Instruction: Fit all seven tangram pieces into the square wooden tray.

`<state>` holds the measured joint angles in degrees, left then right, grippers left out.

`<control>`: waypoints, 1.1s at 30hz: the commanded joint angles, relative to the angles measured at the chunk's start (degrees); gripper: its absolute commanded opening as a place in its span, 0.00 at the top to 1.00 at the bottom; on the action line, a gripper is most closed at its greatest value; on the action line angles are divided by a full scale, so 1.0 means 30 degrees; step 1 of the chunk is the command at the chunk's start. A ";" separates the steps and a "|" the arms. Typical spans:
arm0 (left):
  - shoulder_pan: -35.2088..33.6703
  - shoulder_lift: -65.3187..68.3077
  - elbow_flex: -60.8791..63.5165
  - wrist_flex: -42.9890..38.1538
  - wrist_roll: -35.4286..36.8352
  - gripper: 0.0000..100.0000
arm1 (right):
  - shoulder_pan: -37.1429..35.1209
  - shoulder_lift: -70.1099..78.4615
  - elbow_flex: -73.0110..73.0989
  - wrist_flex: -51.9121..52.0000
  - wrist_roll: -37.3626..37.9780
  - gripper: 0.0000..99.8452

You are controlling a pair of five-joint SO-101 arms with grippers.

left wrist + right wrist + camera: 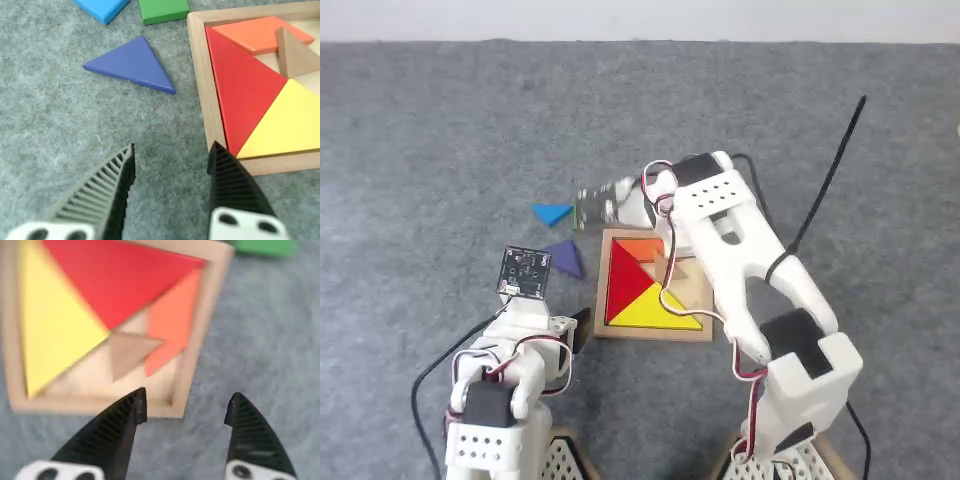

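Observation:
The square wooden tray (602, 300) (200, 75) (202, 335) holds a red triangle (623, 285) (245, 85) (115, 280), a yellow triangle (655, 310) (290, 125) (50, 325), an orange piece (640, 248) (260, 32) (172, 322) and a small wood-coloured triangle (295, 57) (127, 352). A dark blue triangle (565, 258) (132, 65), a light blue triangle (552, 213) (102, 7) and a green piece (164, 10) (262, 246) lie on the carpet beside the tray. My left gripper (173, 146) (582, 332) is open over the carpet at the tray's red side. My right gripper (189, 395) is open just outside the tray's corner by the orange piece.
Grey carpet (440, 140) covers the whole table, with wide free room at the back and on both sides. The right arm's white body (740, 250) crosses above the tray's right part. A black cable (830, 170) rises at the right.

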<state>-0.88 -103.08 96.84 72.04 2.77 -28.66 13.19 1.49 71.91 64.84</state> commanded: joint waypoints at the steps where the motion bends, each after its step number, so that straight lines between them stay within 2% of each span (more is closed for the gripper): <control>1: -0.0029 -0.0381 -0.0132 0.0088 -0.0059 0.76 | -0.0015 0.0044 0.0293 -0.1216 -0.7238 0.75; 3: -0.0059 -0.0381 -0.0132 0.0088 -0.0059 0.76 | -0.0103 0.0044 0.0850 -0.1744 -1.1223 0.78; 6: -0.0059 -0.0381 -0.0132 0.0088 -0.0059 0.76 | 0.0366 -0.0044 0.1231 -0.2095 -1.8256 0.89; 8: -0.0088 -0.0381 -0.0132 0.0088 -0.0059 0.76 | 0.0278 -0.0044 0.1319 -0.2007 -2.1245 0.91; 13: -0.0088 -0.0381 -0.0132 0.0088 -0.0059 0.76 | -0.0894 0.0161 0.1495 -0.0952 -2.1421 0.89; 20: -0.0088 -0.0381 -0.0132 0.0088 -0.0059 0.76 | -0.1187 0.0190 0.1875 -0.1187 -2.0864 0.89; 29: -0.0088 -0.0381 -0.0132 0.0088 -0.0059 0.76 | -0.3473 0.0484 0.1875 -0.1861 -2.0103 0.88; 33: -0.0088 -0.0381 -0.0132 0.0088 -0.0059 0.76 | -0.2945 0.0864 0.1817 -0.1832 -2.0220 0.88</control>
<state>-0.88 -103.08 96.84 72.04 2.77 -38.59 16.62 7.56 67.16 3.82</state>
